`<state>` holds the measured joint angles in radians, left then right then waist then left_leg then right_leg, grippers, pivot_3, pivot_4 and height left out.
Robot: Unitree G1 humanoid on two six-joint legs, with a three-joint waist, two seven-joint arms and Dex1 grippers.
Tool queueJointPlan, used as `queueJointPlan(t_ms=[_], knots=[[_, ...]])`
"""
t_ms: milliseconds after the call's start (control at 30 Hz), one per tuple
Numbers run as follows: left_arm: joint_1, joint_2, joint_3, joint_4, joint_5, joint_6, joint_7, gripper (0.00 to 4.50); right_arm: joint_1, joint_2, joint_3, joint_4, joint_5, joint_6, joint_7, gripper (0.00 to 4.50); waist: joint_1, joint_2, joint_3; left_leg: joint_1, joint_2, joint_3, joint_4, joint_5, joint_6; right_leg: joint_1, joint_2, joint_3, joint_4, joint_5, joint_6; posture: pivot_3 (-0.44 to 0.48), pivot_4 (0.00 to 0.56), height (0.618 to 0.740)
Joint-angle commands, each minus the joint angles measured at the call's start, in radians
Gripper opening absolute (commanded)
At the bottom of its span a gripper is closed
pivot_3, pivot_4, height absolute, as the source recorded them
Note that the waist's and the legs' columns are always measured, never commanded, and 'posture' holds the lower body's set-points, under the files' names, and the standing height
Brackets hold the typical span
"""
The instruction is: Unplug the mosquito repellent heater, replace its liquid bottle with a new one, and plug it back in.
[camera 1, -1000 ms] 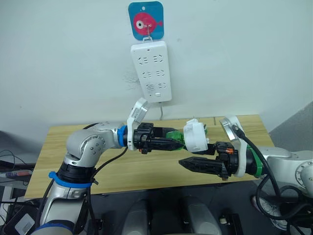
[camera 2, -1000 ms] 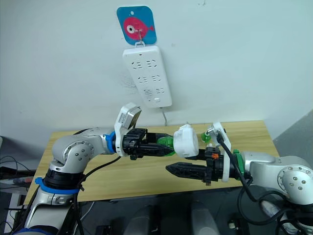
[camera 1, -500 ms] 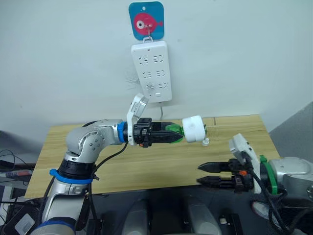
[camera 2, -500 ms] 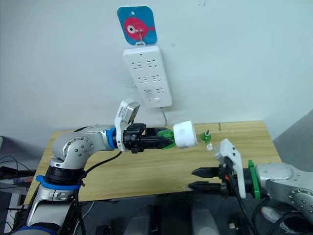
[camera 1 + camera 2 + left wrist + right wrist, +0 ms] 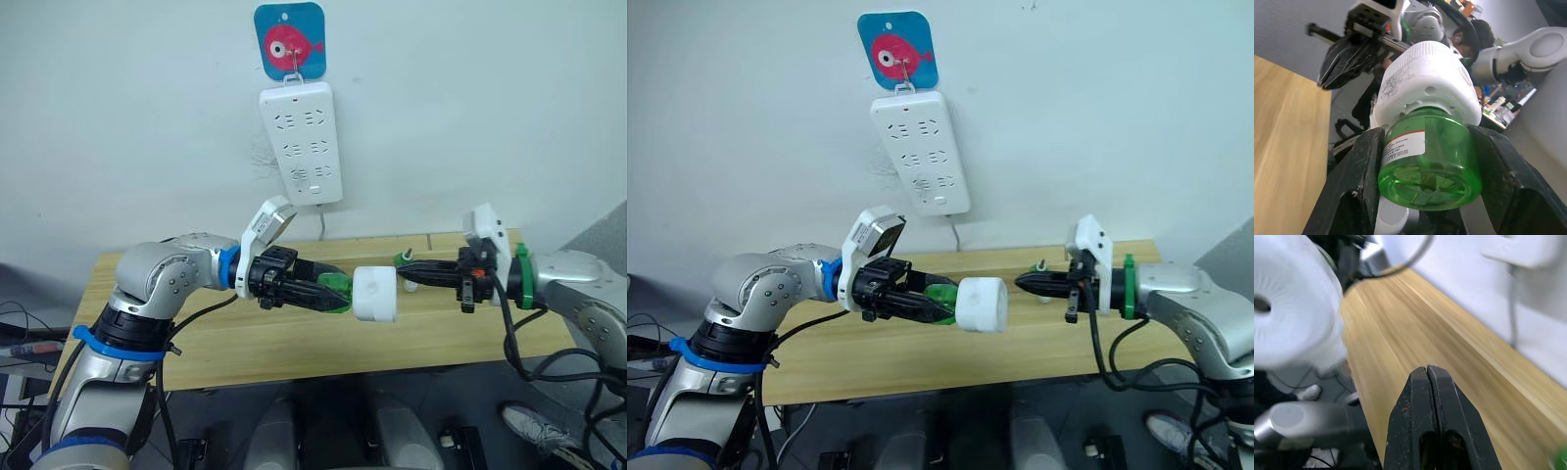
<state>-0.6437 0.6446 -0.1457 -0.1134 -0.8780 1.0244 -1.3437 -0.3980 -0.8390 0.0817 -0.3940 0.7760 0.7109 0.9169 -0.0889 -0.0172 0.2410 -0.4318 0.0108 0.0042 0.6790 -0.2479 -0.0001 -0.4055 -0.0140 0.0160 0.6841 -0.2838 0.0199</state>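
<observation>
Heater held mid-frame over the wooden table [image 5: 245, 343].
Left gripper [image 5: 1420, 161] clamped on translucent green bottle [image 5: 1432, 161] beneath rounded white mosquito repellent heater [image 5: 375, 294]; right gripper [image 5: 1428, 377] fingers pressed together, empty.

Open air lay between the heater [image 5: 374, 294] and the right tool [image 5: 403, 271]; a small green bottle [image 5: 401, 258] stood near that tool's tip.

— Colours on record?
— Mosquito repellent heater [image 5: 374, 295]: white. Its bottle [image 5: 1430, 159]: translucent green, white-and-red label. Power strip [image 5: 302, 143]: white. Wall tag [image 5: 290, 38]: blue, pink fish. Table [image 5: 294, 338]: pale wood grain.
</observation>
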Motion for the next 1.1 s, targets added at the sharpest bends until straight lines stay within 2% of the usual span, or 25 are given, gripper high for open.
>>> queueJointPlan(t_ms=[33,267,467,600,833,1100], knots=[[-0.025,0.000,0.018,-0.016,-0.022,0.011,-0.008,2.34,-0.021,0.038,0.039,-0.074,0.015,0.030,0.016,0.00,0.001,0.000,0.000,0.000,0.000,0.000,0.000,0.000,0.000,0.000,0.000,0.000,0.000,0.000,0.000,-0.206,0.209,0.740],[-0.018,-0.037,0.059,0.001,-0.038,0.027,0.054,2.34,0.017,0.074,0.025,-0.192,0.102,0.124,-0.007,0.00,0.003,0.000,0.000,0.000,-0.001,-0.001,0.001,0.000,0.000,0.000,-0.002,-0.001,0.002,0.000,0.000,-0.204,0.209,0.740],[-0.015,-0.068,0.069,0.035,0.001,-0.018,0.109,2.34,0.032,0.085,-0.033,-0.259,0.226,0.199,-0.076,0.00,0.002,0.000,0.000,0.000,-0.001,-0.001,0.001,0.000,0.000,0.000,-0.002,-0.001,0.004,0.000,0.000,-0.210,0.208,0.740],[-0.004,-0.075,0.038,0.046,0.081,-0.109,0.109,2.34,0.020,0.109,-0.089,-0.275,0.342,0.243,-0.176,0.00,0.002,0.000,0.000,0.000,-0.001,-0.001,0.001,0.000,0.000,0.000,-0.002,-0.001,0.004,0.000,0.000,-0.218,0.206,0.740],[0.021,-0.048,-0.038,0.030,0.202,-0.257,0.029,2.34,-0.040,0.149,-0.132,-0.230,0.463,0.273,-0.321,0.00,0.000,0.000,0.000,0.000,-0.001,0.000,0.001,0.000,0.000,0.000,-0.002,0.000,0.004,0.000,0.000,-0.218,0.204,0.740],[0.036,-0.040,-0.043,0.012,0.215,-0.282,-0.006,2.34,-0.056,0.143,-0.122,-0.203,0.468,0.273,-0.358,0.00,0.000,0.000,0.000,0.000,-0.001,0.000,0.001,0.000,0.000,0.000,-0.002,0.000,0.004,0.000,0.000,-0.212,0.205,0.740]])
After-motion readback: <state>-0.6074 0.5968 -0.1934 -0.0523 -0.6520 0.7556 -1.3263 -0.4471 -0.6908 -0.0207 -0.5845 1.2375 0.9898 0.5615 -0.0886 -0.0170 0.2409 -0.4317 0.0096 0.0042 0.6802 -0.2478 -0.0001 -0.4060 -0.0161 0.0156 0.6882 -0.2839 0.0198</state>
